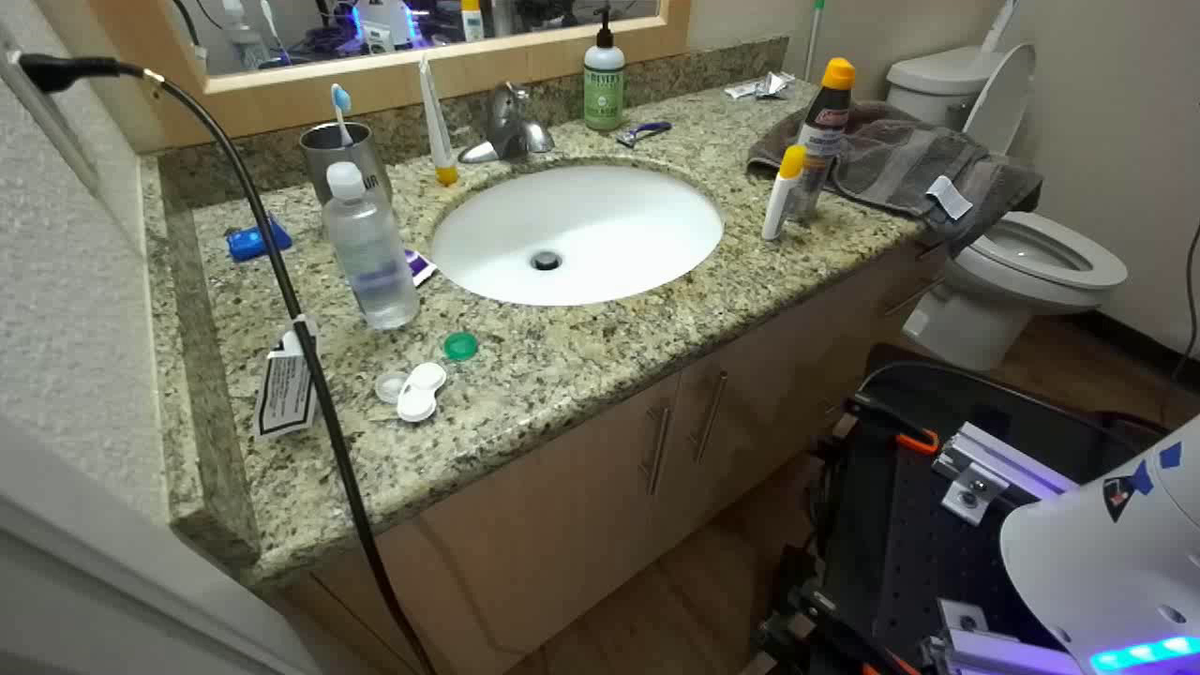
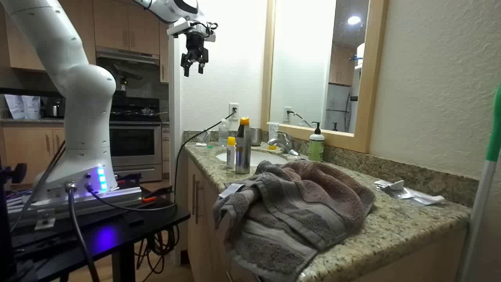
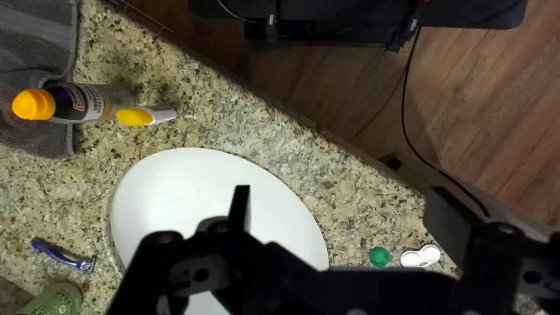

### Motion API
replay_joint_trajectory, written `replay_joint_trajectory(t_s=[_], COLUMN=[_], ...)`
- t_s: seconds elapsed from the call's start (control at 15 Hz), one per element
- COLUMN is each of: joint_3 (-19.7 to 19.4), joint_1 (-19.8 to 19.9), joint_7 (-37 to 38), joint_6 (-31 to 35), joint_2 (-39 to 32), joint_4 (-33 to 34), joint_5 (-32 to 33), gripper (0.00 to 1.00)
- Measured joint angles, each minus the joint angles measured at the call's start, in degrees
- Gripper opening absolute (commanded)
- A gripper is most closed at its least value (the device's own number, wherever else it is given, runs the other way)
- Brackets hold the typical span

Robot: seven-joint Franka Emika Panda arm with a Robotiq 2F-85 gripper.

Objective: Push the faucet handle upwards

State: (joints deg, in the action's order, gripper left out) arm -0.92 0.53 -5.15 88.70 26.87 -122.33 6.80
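Rn, gripper (image 2: 194,71) w/ jaws wide apart, midair

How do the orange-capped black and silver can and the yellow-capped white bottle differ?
The orange-capped black and silver can is taller and thicker than the yellow-capped white bottle. The can is dark above and silvery below; the bottle's body is mainly white. Both stand upright on the speckled counter.

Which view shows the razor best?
The wrist view: the razor shows whole, from above, at its largest. In an exterior view it is whole but small, near the soap bottle; in an exterior view with the towel up front, I can't make it out.
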Motion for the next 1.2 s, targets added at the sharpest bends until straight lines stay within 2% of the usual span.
replay_joint_trajectory(t_s=[0.53,0.67,1.2], joint_3=[0.0,-0.4,-6.2], joint_1=[0.0,0.3,3.8], joint_7=[0.2,3.6,12.3], joint_6=[0.0,1.0,5.1], joint_2=[0.0,-0.9,-18.2], joint_4=[0.0,0.5,13.9], joint_5=[0.0,-0.2,-8.5], gripper=[1.0,1.0,1.0])
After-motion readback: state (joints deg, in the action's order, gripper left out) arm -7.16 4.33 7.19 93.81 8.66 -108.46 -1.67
